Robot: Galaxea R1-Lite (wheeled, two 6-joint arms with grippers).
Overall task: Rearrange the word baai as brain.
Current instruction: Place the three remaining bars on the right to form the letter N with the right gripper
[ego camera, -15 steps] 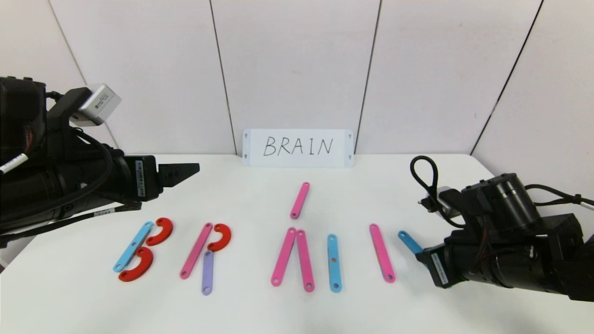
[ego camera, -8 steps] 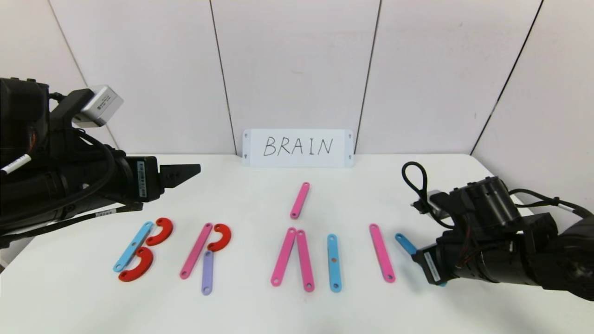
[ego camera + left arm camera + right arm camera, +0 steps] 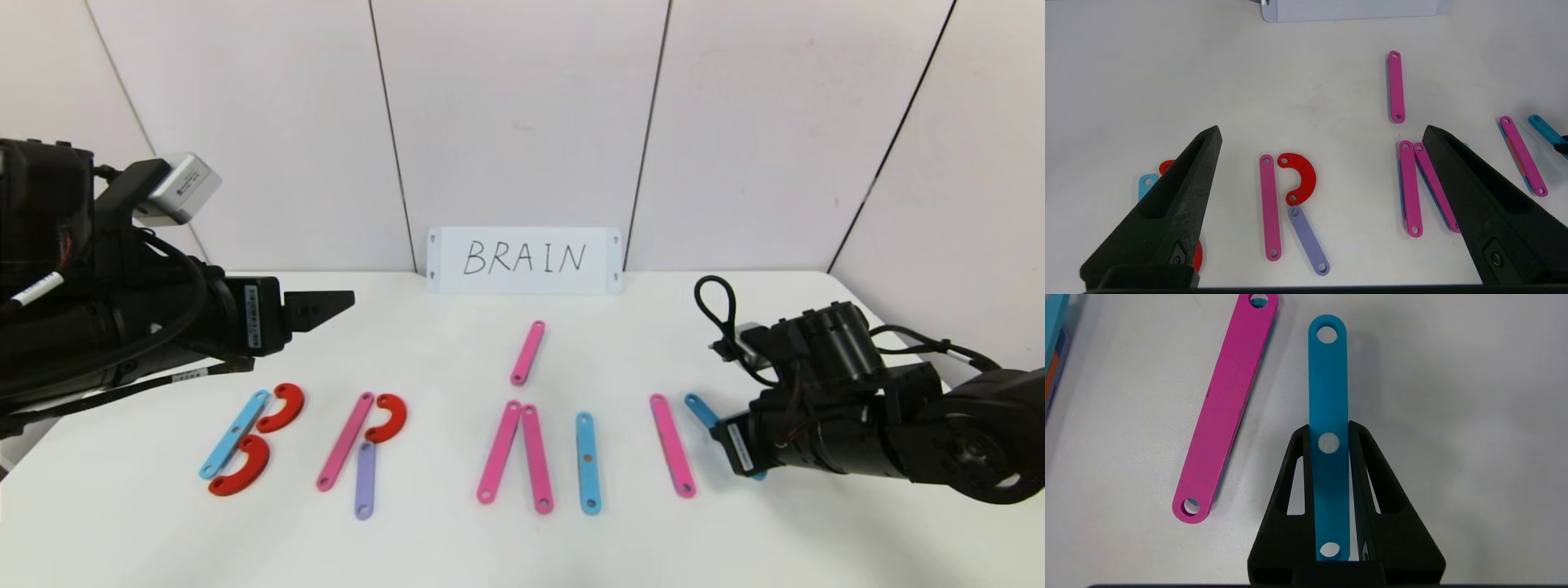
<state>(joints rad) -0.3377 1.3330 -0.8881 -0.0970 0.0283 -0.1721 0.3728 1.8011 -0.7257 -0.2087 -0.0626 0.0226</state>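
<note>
Flat pieces lie in a row on the white table [image 3: 457,359]. A blue strip [image 3: 234,433] and two red curves [image 3: 282,407] form B. A pink strip [image 3: 345,441], a red curve [image 3: 390,416] and a purple strip [image 3: 365,479] form R. Two pink strips [image 3: 500,451] lean together as A, with a loose pink strip [image 3: 527,352] behind them. A blue strip [image 3: 588,461] stands as I. My right gripper [image 3: 1328,430] is shut on a blue strip [image 3: 1327,379], low at the table, just right of a pink strip [image 3: 672,445]. My left gripper [image 3: 1322,130] is open, above the table behind B and R.
A white card handwritten BRAIN [image 3: 524,260] stands against the back wall. The right arm [image 3: 857,433] lies low over the table's right side. The left arm [image 3: 122,327] hangs over the left side.
My right gripper has moved left and away from me with the blue strip, bringing it closer to the pink strip. The left arm has barely moved.
</note>
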